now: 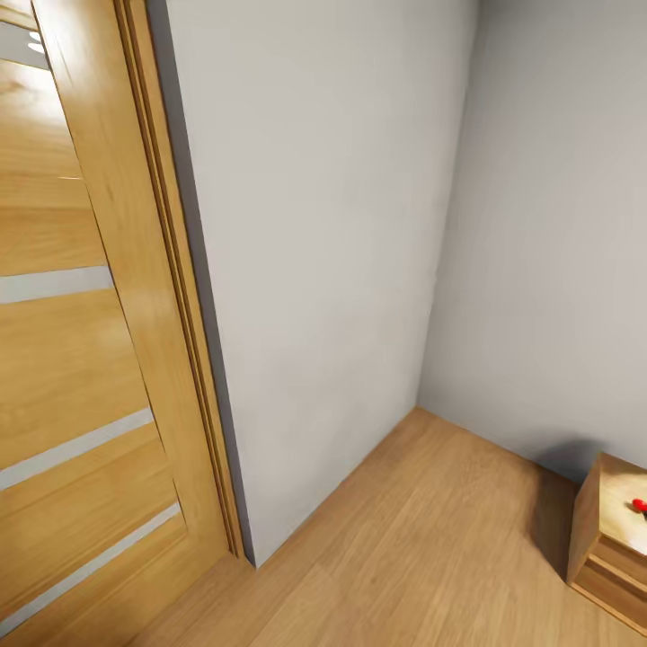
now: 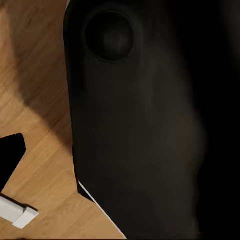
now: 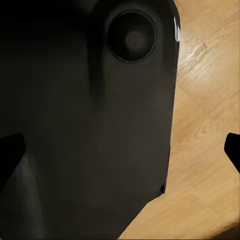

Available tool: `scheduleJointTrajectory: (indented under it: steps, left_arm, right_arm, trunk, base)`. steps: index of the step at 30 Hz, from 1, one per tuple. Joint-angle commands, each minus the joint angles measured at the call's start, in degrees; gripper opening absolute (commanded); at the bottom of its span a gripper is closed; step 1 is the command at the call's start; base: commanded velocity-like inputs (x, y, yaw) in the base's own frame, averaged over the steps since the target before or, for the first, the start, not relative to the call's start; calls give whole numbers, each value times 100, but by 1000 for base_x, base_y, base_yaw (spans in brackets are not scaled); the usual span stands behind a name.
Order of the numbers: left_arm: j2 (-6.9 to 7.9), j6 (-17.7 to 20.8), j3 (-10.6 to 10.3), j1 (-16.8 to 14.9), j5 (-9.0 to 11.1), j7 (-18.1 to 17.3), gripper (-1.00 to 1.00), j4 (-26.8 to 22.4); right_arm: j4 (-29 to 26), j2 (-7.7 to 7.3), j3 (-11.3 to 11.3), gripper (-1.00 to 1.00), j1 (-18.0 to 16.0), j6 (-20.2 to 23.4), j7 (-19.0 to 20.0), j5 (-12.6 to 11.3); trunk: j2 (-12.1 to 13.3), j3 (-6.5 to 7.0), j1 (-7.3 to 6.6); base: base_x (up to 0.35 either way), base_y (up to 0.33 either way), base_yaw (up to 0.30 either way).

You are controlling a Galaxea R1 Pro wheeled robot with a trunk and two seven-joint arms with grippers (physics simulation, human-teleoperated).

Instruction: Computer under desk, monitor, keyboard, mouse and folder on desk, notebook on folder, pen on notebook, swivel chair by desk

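I face a corner of the bedroom: a wooden door with frosted strips on the left, pale grey walls ahead, and a light wood plank floor below. The desk, swivel chair and the other workspace things are out of view. In the right wrist view, my right gripper is open, with one black fingertip at each side edge and nothing between them, over my own black body. In the left wrist view, one black fingertip of my left gripper stands at the picture's edge, with nothing held.
A small light-wood chest stands on the floor at the right edge, with a small red thing on top. The door frame and wall corner are close ahead. A white part lies low beside my black body.
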Motion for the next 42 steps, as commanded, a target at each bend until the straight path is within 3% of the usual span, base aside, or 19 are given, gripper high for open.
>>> scheduleJointTrajectory:
  steps: [1,5,8,23,24,29,32,39,41,42]
  left_arm:
    - [0,0,0,-1,0,0,100,0]
    - [-130,-30,-11,-34,-16,-4,100,-118]
    - [-226,-24,-16,-33,-17,-14,100,-122]
    - [-217,-27,7,-36,12,44,100,-255]
    - [-215,-27,8,-34,19,50,100,-926]
    - [-215,0,13,-33,147,67,100,-1986]
    - [-207,-8,22,-35,333,60,100,-2205]
    - [-203,-186,36,-34,476,45,100,-1957]
    - [-202,-435,39,-34,485,44,100,-1928]
    - [-202,-749,37,-34,493,46,100,-1913]
  right_arm:
    - [0,0,0,100,-1,0,0,0]
    - [-10,130,27,100,-18,-48,-16,-24]
    - [-12,129,22,100,-18,-78,-17,-26]
    - [-52,135,9,100,-19,-560,-24,-48]
    - [-610,145,6,100,-19,-1509,-25,-56]
    - [-1499,260,-1,100,-23,-2522,-33,-65]
    - [-1800,278,-6,100,-26,-2988,-39,-67]
    - [-1786,267,-2,100,-27,-3272,-36,-49]
    - [-1664,273,2,100,-27,-3291,-35,-49]
    - [-1620,277,10,100,-27,-3298,-32,-46]
  trunk:
    - [-1,-3,0]
    - [39,15,-22]
    - [159,69,-88]
    - [761,339,-417]
    - [801,357,-439]
    - [1001,446,-549]
    - [1122,500,-615]
    - [1202,536,-659]
    - [1282,572,-702]
    - [1322,590,-724]
  base:
    - [0,0,0]
    - [0,0,0]
    - [0,0,0]
    - [0,0,0]
    - [0,0,0]
    - [0,0,0]
    - [0,0,0]
    - [0,0,0]
    - [0,0,0]
    - [0,0,0]
